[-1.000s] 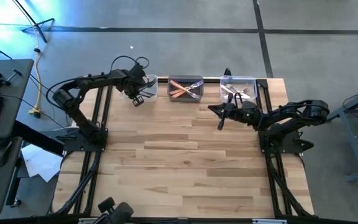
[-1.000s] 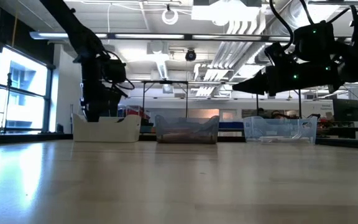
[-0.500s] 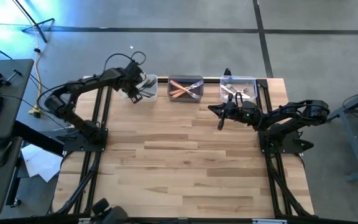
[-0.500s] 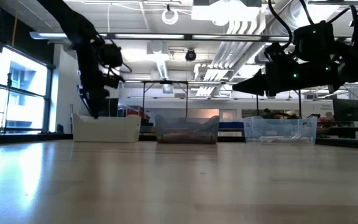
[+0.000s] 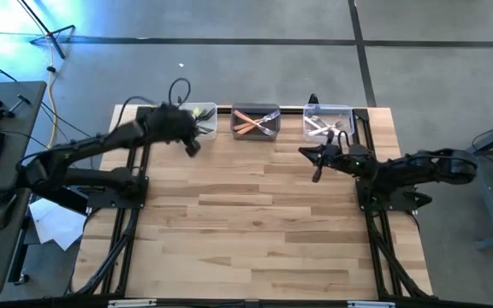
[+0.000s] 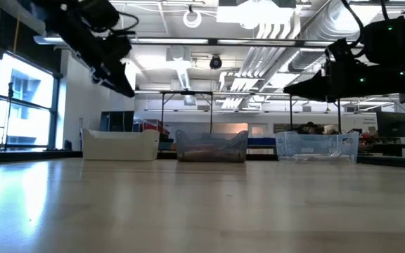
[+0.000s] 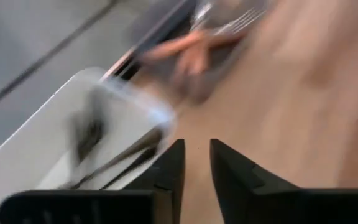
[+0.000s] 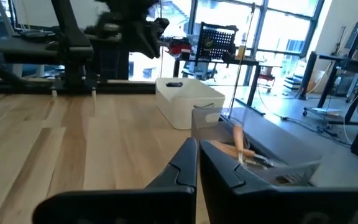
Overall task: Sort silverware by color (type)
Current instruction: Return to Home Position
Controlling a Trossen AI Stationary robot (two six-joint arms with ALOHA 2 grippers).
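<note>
Counter [image 5: 255, 231] has 3 bins along its far edge. Grey bin [image 6: 211, 151] sits mid; white bin [image 6: 120, 146] just left of it, clear bin [image 6: 317, 146] just right. L end effector [image 5: 192, 146] hangs front-left of grey bin, narrow gap, holding nothing. R end effector [image 5: 317, 169] hangs front-right of grey bin, fingers nearly together, empty. Orange forks [image 5: 246, 126] lie in grey bin, black forks [image 7: 114, 165] in white bin, white forks [image 5: 319, 128] in clear bin.
</note>
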